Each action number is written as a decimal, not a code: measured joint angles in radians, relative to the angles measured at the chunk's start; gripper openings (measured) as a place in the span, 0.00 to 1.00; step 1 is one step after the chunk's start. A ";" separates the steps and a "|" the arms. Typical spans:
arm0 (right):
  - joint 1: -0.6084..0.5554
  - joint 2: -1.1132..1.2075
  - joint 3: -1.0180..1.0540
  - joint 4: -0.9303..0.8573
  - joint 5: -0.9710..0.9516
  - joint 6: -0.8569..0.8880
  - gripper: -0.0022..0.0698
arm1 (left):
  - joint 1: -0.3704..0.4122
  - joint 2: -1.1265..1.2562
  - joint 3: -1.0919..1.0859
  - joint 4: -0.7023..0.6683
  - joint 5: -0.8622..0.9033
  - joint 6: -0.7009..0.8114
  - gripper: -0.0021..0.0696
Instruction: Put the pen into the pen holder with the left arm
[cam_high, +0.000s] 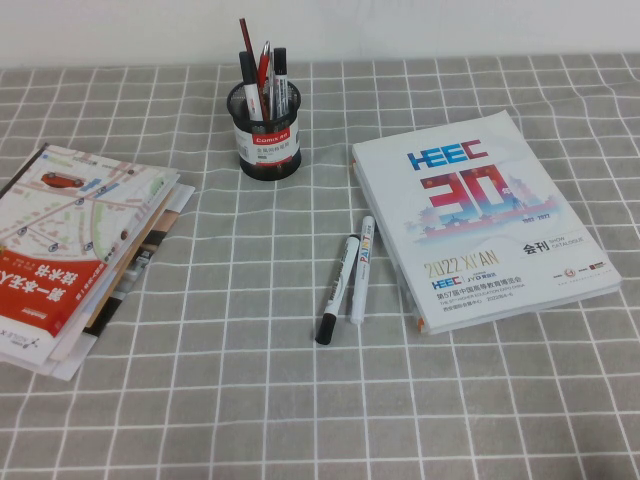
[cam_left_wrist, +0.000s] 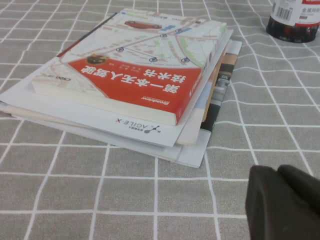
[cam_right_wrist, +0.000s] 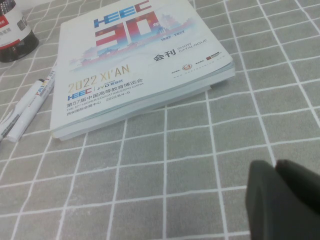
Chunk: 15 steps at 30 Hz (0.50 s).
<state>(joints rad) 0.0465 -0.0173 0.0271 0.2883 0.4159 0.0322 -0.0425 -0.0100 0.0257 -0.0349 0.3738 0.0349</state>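
The pen (cam_high: 337, 290), white with black print and a black cap at its near end, lies on the checked cloth in the middle of the table, beside an all-white marker (cam_high: 361, 268). The black mesh pen holder (cam_high: 264, 135) stands at the back with several pens in it; its base shows in the left wrist view (cam_left_wrist: 295, 22). My left gripper (cam_left_wrist: 280, 172) is shut and empty, low over the cloth near the stack of books, far from the pen. My right gripper (cam_right_wrist: 276, 167) is shut and empty near the catalogue. Neither arm shows in the high view.
A stack of books and maps (cam_high: 75, 245) lies at the left. A white HEEC catalogue (cam_high: 480, 215) lies at the right, close to the two markers. The right wrist view shows the pen (cam_right_wrist: 11, 119), the white marker (cam_right_wrist: 36, 95) and the holder (cam_right_wrist: 12, 35).
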 joint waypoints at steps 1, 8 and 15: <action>0.000 0.000 0.000 0.000 0.000 0.000 0.01 | 0.000 0.000 0.000 0.000 0.000 0.000 0.03; 0.000 0.000 0.000 0.000 0.000 0.000 0.01 | 0.000 0.000 0.000 0.000 0.000 0.000 0.03; 0.000 0.000 0.000 0.000 0.000 0.000 0.01 | 0.000 0.000 0.000 -0.031 -0.067 -0.066 0.03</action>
<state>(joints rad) 0.0465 -0.0173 0.0271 0.2883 0.4159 0.0322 -0.0425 -0.0100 0.0257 -0.0660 0.3064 -0.0310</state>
